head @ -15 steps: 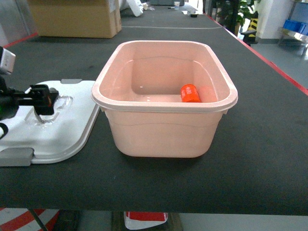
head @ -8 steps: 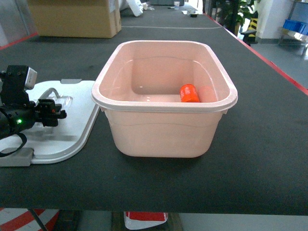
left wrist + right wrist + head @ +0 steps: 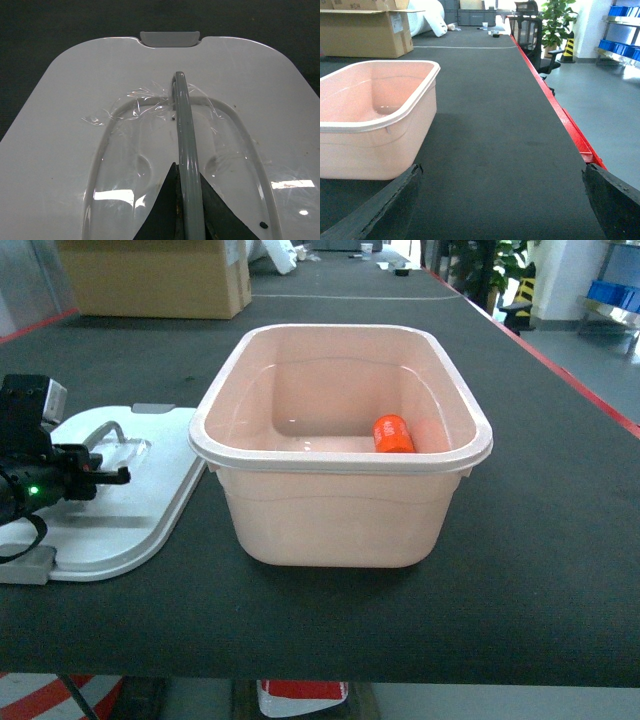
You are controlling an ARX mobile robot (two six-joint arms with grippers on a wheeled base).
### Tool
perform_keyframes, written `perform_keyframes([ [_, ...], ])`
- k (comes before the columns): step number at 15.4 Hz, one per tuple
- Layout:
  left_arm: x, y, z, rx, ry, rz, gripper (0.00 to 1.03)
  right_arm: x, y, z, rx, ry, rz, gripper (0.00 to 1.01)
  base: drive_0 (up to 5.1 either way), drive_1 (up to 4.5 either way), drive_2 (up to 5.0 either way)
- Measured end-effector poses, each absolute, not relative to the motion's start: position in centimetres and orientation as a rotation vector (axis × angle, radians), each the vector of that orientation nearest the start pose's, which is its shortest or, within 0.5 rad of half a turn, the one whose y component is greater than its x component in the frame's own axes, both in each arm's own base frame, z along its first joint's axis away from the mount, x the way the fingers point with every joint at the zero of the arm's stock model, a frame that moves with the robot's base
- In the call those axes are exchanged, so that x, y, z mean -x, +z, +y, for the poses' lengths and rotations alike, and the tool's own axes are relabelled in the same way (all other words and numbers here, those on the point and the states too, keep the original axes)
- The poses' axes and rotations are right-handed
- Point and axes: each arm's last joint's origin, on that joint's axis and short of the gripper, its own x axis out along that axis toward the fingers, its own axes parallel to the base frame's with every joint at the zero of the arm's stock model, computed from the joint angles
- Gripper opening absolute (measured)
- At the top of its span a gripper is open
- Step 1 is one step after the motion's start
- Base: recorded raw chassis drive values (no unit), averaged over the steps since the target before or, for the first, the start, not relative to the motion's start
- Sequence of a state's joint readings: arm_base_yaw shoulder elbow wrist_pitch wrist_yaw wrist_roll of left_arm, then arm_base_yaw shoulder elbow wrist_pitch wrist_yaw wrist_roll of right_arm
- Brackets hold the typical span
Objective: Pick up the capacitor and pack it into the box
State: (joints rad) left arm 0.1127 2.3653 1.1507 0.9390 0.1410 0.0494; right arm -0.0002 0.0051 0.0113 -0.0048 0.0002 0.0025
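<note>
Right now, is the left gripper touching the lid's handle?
Touching. In the left wrist view the grey handle runs straight between the left gripper's dark fingers, which press against both sides with no gap visible. The head view is too small to confirm.

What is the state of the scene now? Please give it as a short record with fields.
capacitor: lying inside the box, on its floor near the right wall
box: open, upright on the black table
lid: flat on the table, left of the box, not on it
lid handle: raised, running between the left claw's fingers
left claw: fingers on both sides of the lid handle
right claw: open, empty, held back short of the table's near edge
</note>
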Motion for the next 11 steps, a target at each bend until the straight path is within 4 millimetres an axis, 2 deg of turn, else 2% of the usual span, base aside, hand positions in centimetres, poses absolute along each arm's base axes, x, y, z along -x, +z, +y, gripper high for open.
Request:
perform_keyframes([
  [1, -43.8, 6.3, 5.7, -0.004, 0.011, 0.272, 0.02, -9.7, 16.6, 0.0, -0.002, 0.000, -0.001, 0.98, 0.0, 0.00, 0.0],
  [2, -43.3, 8.4, 6.9, 0.008, 0.056, 0.245, 0.02, -9.7, 16.6, 0.0, -0.002, 0.000, -0.001, 0.98, 0.0, 0.00, 0.0],
  [3, -42.8, 12.1, 7.9, 0.009, 0.111, 0.170, 0.02, -9.7, 16.6, 0.0, -0.003, 0.000, -0.001, 0.98, 0.0, 0.00, 0.0],
  [5, -41.6, 18.3, 8.1, 0.013, 0.178, 0.046, 0.02, -9.7, 16.7, 0.0, -0.002, 0.000, -0.002, 0.98, 0.0, 0.00, 0.0],
  [6, -41.0, 20.7, 7.1, 0.027, 0.193, 0.008, 0.02, -9.7, 16.6, 0.0, -0.002, 0.000, -0.001, 0.98, 0.0, 0.00, 0.0],
  [7, -40.5, 21.9, 5.7, 0.045, 0.194, 0.006, 0.02, -9.7, 16.6, 0.0, -0.002, 0.000, -0.001, 0.98, 0.0, 0.00, 0.0],
  [10, -39.6, 23.2, 0.3, 0.059, 0.176, 0.026, 0.02, -9.7, 16.7, 0.0, -0.002, 0.000, -0.002, 0.98, 0.0, 0.00, 0.0],
  [11, -38.6, 23.8, -8.1, 0.072, 0.108, 0.025, 0.02, -9.7, 16.6, 0.0, -0.003, 0.000, -0.001, 0.98, 0.0, 0.00, 0.0],
])
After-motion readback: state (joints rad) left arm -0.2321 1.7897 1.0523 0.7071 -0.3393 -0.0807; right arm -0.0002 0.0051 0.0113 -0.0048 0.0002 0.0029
